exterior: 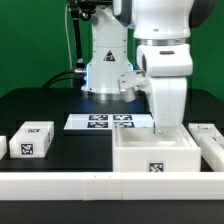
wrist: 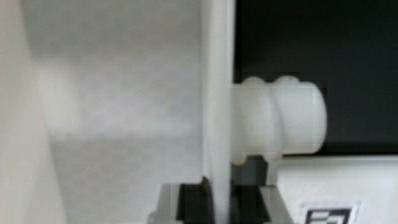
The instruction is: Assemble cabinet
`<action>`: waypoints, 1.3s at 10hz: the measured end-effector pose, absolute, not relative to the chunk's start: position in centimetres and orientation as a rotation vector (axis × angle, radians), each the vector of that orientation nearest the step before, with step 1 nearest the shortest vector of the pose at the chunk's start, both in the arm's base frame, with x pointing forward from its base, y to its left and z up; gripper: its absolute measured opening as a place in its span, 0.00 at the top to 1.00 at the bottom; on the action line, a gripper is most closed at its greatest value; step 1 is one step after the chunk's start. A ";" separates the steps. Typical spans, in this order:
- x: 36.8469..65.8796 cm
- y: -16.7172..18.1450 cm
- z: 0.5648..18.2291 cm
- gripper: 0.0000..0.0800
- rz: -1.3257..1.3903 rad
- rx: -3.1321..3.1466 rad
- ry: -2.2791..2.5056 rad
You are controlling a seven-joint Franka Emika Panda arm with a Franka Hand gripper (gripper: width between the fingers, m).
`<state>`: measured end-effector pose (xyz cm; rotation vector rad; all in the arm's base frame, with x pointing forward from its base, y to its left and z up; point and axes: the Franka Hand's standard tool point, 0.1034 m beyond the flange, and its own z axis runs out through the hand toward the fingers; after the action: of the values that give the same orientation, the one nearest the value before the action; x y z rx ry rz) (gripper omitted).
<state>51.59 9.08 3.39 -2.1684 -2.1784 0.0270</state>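
Note:
The cabinet [exterior: 155, 158] is a large white box with a tag on its front, at the front on the exterior view's right. My gripper [exterior: 166, 124] reaches down onto its rear wall. In the wrist view the gripper [wrist: 221, 202] has its two black pads [wrist: 191, 203] pressed on either side of a thin white cabinet wall [wrist: 217, 90], so it is shut on that wall. A round white knob [wrist: 285, 115] sticks out beside the wall, and a tag [wrist: 342, 215] shows near the pads.
A small white tagged block [exterior: 32, 140] lies at the exterior view's left. The marker board [exterior: 108, 121] lies behind the cabinet. Another white part [exterior: 210, 138] sits at the right edge. A white rail [exterior: 90, 186] runs along the front. The robot base [exterior: 108, 70] stands at the back.

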 end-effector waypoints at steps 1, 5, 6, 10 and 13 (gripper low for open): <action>51.7 10.5 3.4 0.96 0.014 -2.162 -2.178; 52.3 12.5 3.1 0.96 -0.012 -2.132 -2.196; 52.4 12.5 3.1 0.96 -0.009 -2.131 -2.193; 52.4 12.5 3.1 0.96 -0.008 -2.141 -2.183; 52.4 12.4 3.1 0.53 -0.008 -2.143 -2.181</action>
<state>52.40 12.40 3.08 -2.1430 -2.1814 -0.0078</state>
